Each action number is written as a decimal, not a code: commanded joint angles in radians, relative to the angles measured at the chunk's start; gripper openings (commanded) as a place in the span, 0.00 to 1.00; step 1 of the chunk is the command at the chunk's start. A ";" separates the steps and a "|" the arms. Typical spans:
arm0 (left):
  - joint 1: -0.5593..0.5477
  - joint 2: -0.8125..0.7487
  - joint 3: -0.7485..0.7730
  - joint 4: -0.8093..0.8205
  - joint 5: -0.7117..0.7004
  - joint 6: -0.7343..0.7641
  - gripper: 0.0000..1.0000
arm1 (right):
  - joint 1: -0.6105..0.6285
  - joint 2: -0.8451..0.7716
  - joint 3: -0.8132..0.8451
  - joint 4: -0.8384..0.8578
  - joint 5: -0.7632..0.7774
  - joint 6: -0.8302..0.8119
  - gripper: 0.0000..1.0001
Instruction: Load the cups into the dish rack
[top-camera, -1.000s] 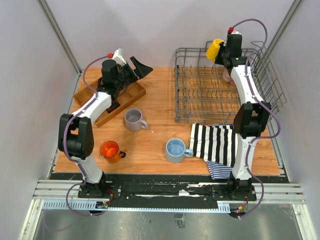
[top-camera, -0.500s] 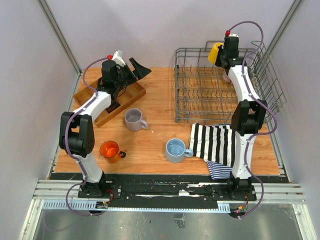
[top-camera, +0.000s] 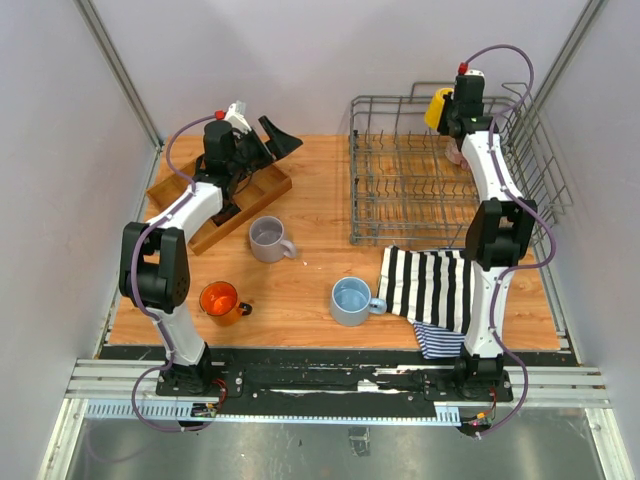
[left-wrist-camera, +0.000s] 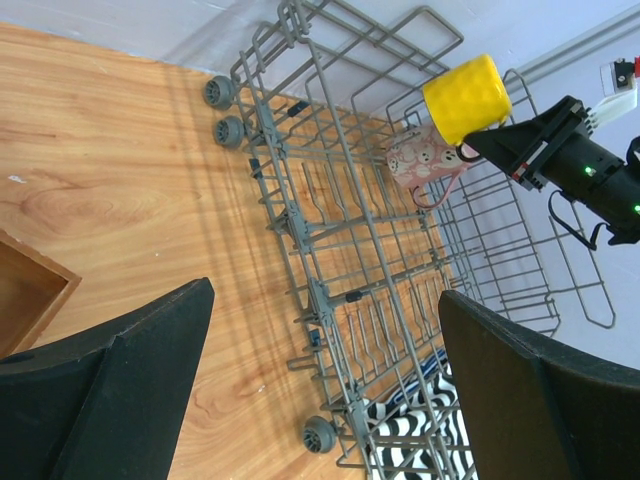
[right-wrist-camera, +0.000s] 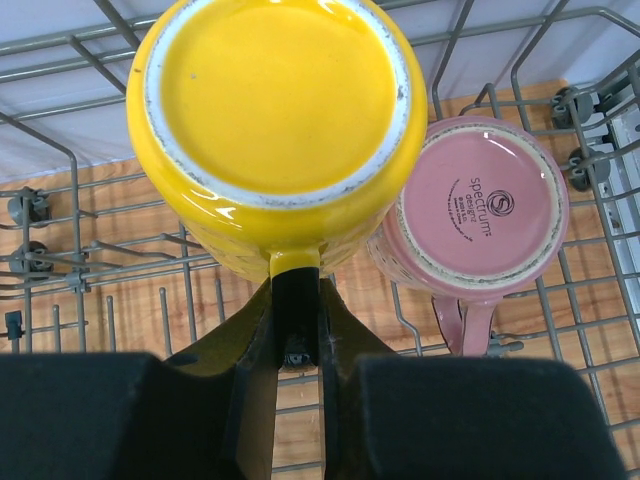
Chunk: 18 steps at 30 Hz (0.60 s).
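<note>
My right gripper is shut on the handle of the yellow cup, which hangs bottom-up over the back right of the dish rack. In the top view the yellow cup is above the rack's rear wall. Beside it, the pink cup rests upside down inside the rack, also seen from above as the pink cup. On the table stand the grey cup, the light blue cup and the orange cup. My left gripper is open and holds nothing, above the table's back left.
A compartmented wooden tray lies under the left arm at the back left. A black-and-white striped cloth lies in front of the rack and hangs over the table's near edge. Walls close in behind and on both sides.
The right gripper has shifted a little to the right with the yellow cup, staying over the rack's back. The left arm has sunk slightly.
</note>
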 joint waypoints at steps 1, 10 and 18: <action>0.013 0.001 0.024 0.006 0.006 0.019 1.00 | -0.016 0.008 0.010 0.091 0.020 -0.009 0.01; 0.013 0.008 0.023 0.005 0.004 0.020 1.00 | -0.017 0.025 -0.002 0.087 0.009 -0.001 0.01; 0.015 0.009 0.020 0.003 0.003 0.023 1.00 | -0.015 0.041 -0.019 0.087 0.005 -0.001 0.01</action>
